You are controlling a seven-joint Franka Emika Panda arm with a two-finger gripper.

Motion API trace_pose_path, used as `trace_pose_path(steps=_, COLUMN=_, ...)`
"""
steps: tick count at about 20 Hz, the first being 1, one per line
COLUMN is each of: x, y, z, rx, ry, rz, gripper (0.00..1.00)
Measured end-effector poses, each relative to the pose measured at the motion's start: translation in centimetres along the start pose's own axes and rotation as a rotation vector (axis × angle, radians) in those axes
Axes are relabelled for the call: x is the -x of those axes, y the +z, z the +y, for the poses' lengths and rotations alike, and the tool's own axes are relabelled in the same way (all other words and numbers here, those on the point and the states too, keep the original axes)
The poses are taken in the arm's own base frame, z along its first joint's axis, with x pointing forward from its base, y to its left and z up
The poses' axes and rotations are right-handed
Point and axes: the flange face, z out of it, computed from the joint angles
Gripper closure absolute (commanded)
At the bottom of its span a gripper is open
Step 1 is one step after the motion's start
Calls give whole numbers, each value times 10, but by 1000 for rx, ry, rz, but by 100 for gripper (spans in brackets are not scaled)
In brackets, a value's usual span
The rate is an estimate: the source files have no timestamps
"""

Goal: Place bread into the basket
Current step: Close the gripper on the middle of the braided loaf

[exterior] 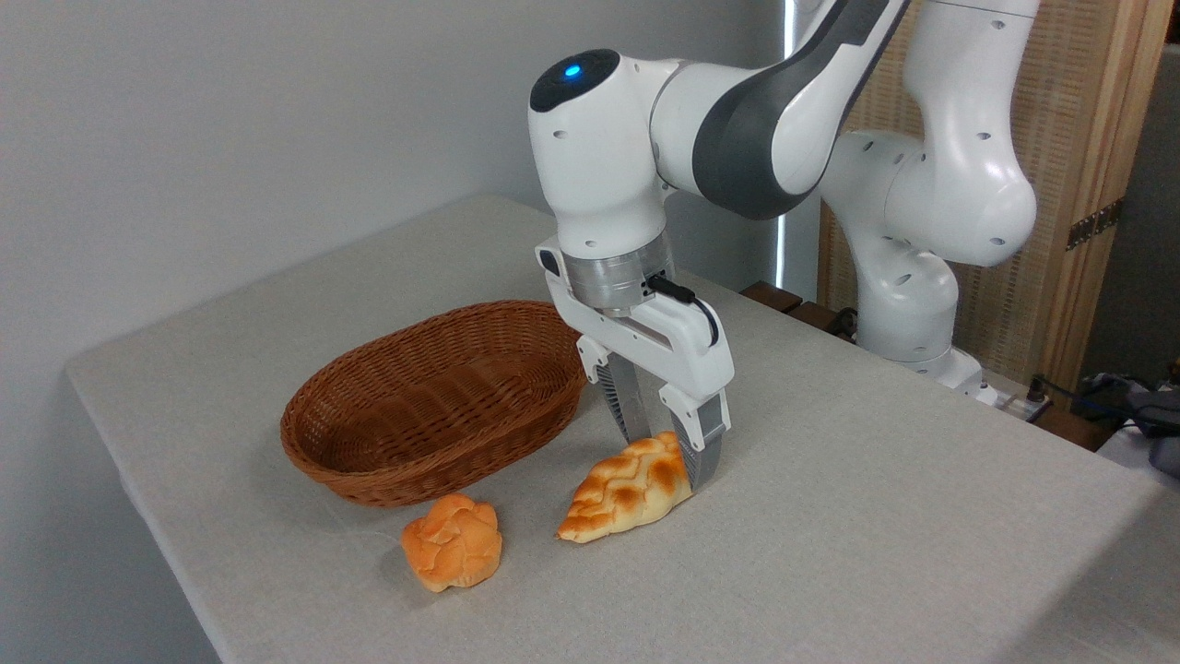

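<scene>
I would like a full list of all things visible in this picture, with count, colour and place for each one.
Braided bread: one, pale yellow with brown patches, on the table right of the bun, its far end between the jaws.
Round bun: one, orange, in front of the basket.
Wicker basket: one, reddish-brown, empty, left of the gripper.
Table: one, light grey, under everything.
Wooden panel: one, light brown, behind the arm.
Robot arm: one, white and grey.
Gripper: one, white, around the bread's far end.

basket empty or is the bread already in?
Empty. The basket shows only bare weave; the bread lies on the table between the gripper fingers.
</scene>
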Motion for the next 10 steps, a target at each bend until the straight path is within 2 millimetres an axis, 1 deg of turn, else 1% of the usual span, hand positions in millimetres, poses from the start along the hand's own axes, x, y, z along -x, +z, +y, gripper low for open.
trace_pose_path(steps=3, x=-1, y=2, z=-1, rx=-14, ry=1, rz=16, gripper=0)
trace_pose_path(steps=10, x=-4, y=-2, z=-3, rx=-41, ry=1, rz=43, gripper=0)
